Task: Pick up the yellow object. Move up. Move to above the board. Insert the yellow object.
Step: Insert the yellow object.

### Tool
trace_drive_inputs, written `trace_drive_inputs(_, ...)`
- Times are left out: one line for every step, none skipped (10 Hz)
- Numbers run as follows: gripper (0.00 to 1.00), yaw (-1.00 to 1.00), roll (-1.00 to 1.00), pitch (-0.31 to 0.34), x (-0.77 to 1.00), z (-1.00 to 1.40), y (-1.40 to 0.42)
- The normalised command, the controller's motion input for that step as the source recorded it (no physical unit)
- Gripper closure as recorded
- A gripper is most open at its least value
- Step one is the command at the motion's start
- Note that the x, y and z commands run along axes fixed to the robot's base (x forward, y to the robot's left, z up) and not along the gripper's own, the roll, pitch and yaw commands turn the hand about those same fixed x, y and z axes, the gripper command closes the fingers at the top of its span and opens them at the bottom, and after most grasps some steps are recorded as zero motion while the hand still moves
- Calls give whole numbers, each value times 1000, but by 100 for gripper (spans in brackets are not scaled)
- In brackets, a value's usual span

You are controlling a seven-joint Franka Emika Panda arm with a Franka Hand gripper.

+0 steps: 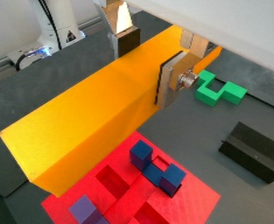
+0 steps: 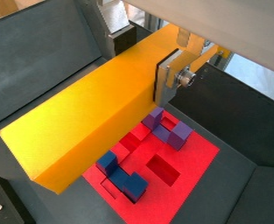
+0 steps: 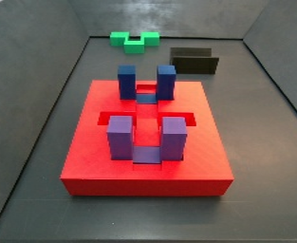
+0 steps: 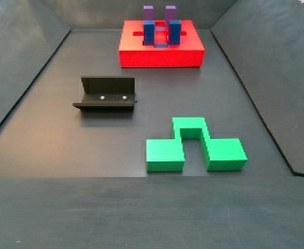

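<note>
Yellow object (image 1: 92,114), wrist view: long yellow-orange bar clamped between the gripper (image 1: 151,74) fingers, silver plate (image 1: 174,79) flat against its side; held above the board (image 1: 186,203)
Board, same view: red slab below the bar's low end, blue posts (image 1: 157,168) and a purple post (image 1: 83,210) upright on it
Green block (image 1: 219,89): on the dark floor past the gripper
Fixture (image 1: 256,149): dark bracket beside the board
Yellow object (image 2: 98,114), wrist view: same grip, gripper (image 2: 151,74) closed on its sides; board (image 2: 186,171) beneath
Board (image 3: 144,166), side view: gripper and bar out of frame; slots bare
Board (image 4: 161,51), side view: far end; fixture (image 4: 106,94) and green block (image 4: 190,144) nearer
</note>
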Motion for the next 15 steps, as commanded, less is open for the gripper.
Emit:
trace_drive_inputs(100, 0, 0, 0, 0, -20, 0)
trace_drive_inputs(100, 0, 0, 0, 0, -20, 0)
trace_drive_inputs(100, 0, 0, 0, 0, -23, 0)
trace_drive_inputs(100, 0, 16, 0, 0, -3, 0)
trace_drive_inputs(100, 0, 9, 0, 0, 0, 0)
trace_drive_inputs(100, 46, 30, 0, 223, -91, 0)
trace_drive_inputs(100, 100, 89, 1, 597, -177, 0)
trace_drive_inputs(100, 74, 117, 16, 771, -197, 0)
trace_drive_inputs(100, 29, 64, 0, 983, -317, 17)
trace_drive_inputs(100, 0, 41, 0, 1000, -389, 3)
trace_drive_inputs(100, 0, 14, 0, 1000, -329, 54)
trace_drive_inputs(100, 0, 20, 0, 1000, -283, 40)
trace_drive_inputs(100, -3, 107, 0, 1000, -414, -6)
trace_drive_inputs(100, -11, 154, 0, 980, -477, -51)
trace_drive_inputs(100, 0, 159, 0, 831, -631, -66)
